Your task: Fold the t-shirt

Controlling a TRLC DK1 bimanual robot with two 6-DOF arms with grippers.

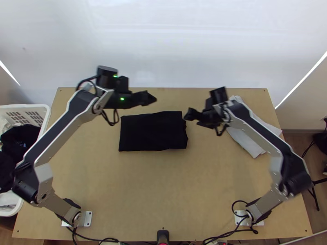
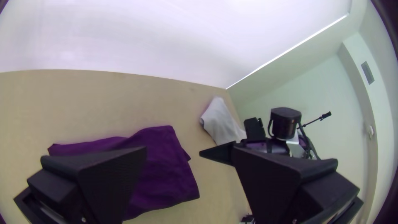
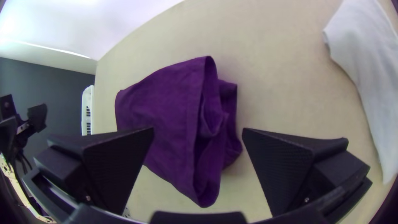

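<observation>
The left gripper (image 1: pixel 152 99) is above the table just beyond the far edge of the dark t-shirt (image 1: pixel 153 131). Right of the shirt hangs the right gripper (image 1: pixel 189 114), close to its far right corner. The shirt lies folded into a compact rectangle, with layered, loose folds along its right side. In the left wrist view the left gripper (image 2: pixel 188 166) has its fingers wide apart, with the purple-looking shirt (image 2: pixel 166 178) below. The right wrist view shows the right gripper (image 3: pixel 198 137) open, the shirt (image 3: pixel 166 108) beneath and between its fingers.
A white cloth (image 1: pixel 247 136) lies at the table's right side, partly under the right arm. A white basket (image 1: pixel 45 112) with dark and pale cloth stands at the left edge. A pale wall surface rises behind the table's far edge.
</observation>
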